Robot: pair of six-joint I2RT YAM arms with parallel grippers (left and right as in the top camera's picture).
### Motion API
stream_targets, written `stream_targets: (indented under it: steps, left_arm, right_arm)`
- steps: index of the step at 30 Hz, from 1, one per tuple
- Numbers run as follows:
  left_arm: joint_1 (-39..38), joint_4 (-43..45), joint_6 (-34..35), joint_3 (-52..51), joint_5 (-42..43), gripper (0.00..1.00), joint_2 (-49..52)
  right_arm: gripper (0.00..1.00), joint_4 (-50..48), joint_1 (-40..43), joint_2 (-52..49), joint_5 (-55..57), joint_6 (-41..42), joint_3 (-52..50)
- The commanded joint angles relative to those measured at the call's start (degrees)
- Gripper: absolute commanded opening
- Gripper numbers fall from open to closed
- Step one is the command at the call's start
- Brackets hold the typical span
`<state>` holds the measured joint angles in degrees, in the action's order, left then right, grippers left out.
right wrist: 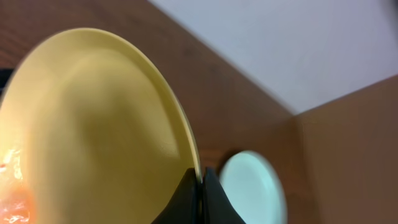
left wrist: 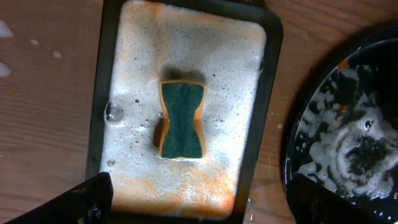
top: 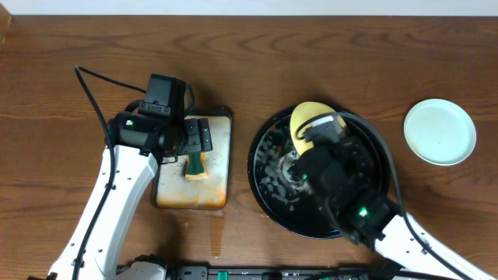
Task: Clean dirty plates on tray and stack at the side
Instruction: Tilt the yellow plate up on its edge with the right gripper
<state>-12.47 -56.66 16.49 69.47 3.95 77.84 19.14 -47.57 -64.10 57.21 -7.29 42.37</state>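
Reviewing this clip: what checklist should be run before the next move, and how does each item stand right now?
1. Right gripper holds the yellow plate firmly: ok, the fingers are shut on its rim.
2. Yellow plate is clean: not ok, an orange smear shows on its face.
3. Plate is held over the tray, so drips land inside: ok, it is tilted above the tray's far part.
4. Left gripper has the sponge: not ok, it hangs open above the sponge, which lies in the sudsy pan.
5. Stacking spot is free: ok, the mint plate sits alone on the table, away from both arms.
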Motion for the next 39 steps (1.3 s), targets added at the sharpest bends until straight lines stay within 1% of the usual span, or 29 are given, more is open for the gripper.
stream_targets:
  steps: [1, 6, 10, 16, 20, 39]
  left_arm:
    - [0.1, -0.2, -0.2, 1.2, -0.1, 0.91, 0.0]
    - [0.1, -0.2, -0.2, 1.2, -0.1, 0.91, 0.0]
    - [0.1, -0.2, -0.2, 1.2, -0.1, 0.91, 0.0]
    - [0.1, -0.2, -0.2, 1.2, -0.1, 0.91, 0.0]
    - [0.1, -0.2, -0.2, 1.2, -0.1, 0.91, 0.0]
    - [0.1, -0.2, -0.2, 1.2, -0.1, 0.91, 0.0]
  right_arm:
    - [0.01, -0.9, -4.5, 0.7, 14.9, -7.2, 0.3]
    - [0.01, -1.0, -9.2, 0.7, 15.9, -14.2, 0.3]
    - [0.01, -0.9, -11.8, 0.7, 16.3, -16.2, 0.3]
    - [0.01, -0.9, -13.1, 0.7, 16.3, -19.6, 0.3]
    - [0.01, -0.9, -13.1, 0.7, 16.3, -20.7, 0.3]
    - [0.01, -0.9, -13.1, 0.7, 16.3, -20.7, 0.3]
